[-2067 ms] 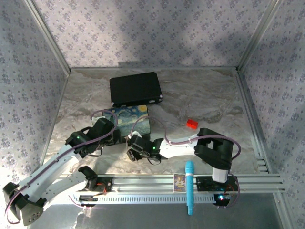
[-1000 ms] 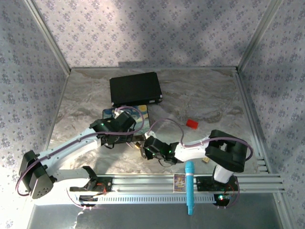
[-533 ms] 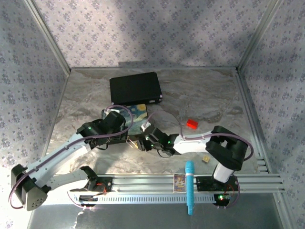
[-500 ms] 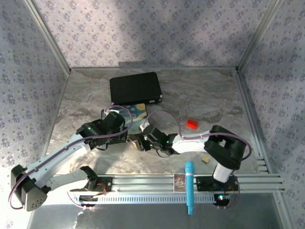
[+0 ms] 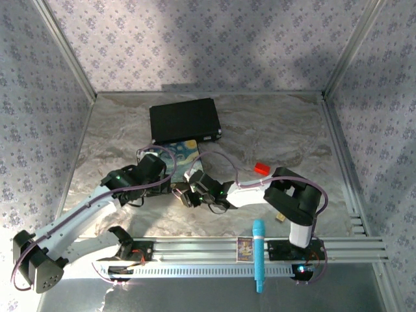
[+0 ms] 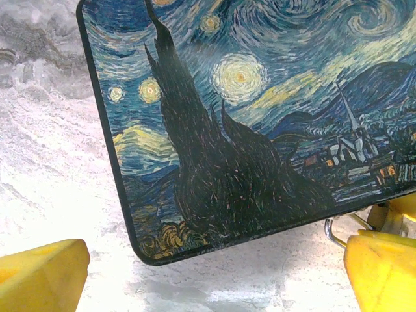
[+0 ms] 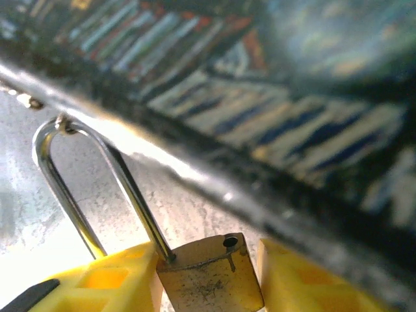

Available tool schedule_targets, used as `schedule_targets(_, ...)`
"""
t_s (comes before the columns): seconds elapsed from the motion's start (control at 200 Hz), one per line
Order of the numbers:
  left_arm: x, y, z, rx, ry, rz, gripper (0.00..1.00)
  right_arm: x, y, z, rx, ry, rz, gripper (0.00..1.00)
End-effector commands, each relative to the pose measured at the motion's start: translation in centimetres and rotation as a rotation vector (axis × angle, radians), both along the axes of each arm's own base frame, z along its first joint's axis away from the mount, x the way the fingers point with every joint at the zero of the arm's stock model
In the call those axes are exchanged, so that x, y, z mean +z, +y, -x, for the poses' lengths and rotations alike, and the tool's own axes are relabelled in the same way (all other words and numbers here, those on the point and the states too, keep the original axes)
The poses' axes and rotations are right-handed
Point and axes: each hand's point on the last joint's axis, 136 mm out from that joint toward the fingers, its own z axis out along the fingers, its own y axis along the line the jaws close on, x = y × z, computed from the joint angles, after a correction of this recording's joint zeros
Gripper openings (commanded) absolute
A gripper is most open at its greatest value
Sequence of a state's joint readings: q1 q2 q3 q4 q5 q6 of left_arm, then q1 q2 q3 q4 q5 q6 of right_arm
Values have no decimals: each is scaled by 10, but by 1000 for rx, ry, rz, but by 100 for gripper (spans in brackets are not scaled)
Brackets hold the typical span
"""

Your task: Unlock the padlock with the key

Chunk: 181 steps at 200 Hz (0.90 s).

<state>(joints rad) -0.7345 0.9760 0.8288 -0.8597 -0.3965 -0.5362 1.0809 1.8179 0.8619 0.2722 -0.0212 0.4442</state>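
Table (image 5: 273,130): marbled, grey.
Padlock (image 7: 209,279): hooked by shackle (image 7: 78,169) at box (image 6: 260,130) near edge.
Right claw (image 7: 208,263): 2 fingers pinching padlock body.
Left claw (image 6: 214,270): wide open, empty, beside box corner.
Tip: hold body square, no twisting shackle.

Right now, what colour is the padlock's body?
Brass-gold; the padlock shows best in the right wrist view.

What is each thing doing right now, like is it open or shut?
painted box: lid shut.
padlock: looks unlocked, shackle swung aside, one hole in its body empty, hooked at the painted box's edge.
black case: shut, lying flat.
left fingers: wide open, empty.
right fingers: closed on the padlock's body.
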Motion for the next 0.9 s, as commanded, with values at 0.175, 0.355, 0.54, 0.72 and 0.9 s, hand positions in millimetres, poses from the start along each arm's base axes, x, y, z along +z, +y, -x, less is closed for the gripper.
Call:
schedule_targets(0.175,-3,-5,-2,8,12,28,100,-9,-5,2,18,36,-31,32)
schedule_targets(0.355,-5,0,-7,6,15,-46,100,-11,-10,1,-49,35,-15,20)
schedule_targets(0.54,-11,8,-18,11,53,-251,100,-18,-29,0,-213,70,29,8)
schedule_targets(0.72,-26,-8,-26,-34,92,-276,97,-18,-34,7,-278,146,-57,3)
schedule_targets(0.9,-36,-23,-22,-94,105,-302,93,-17,-57,6,-415,185,-82,2)
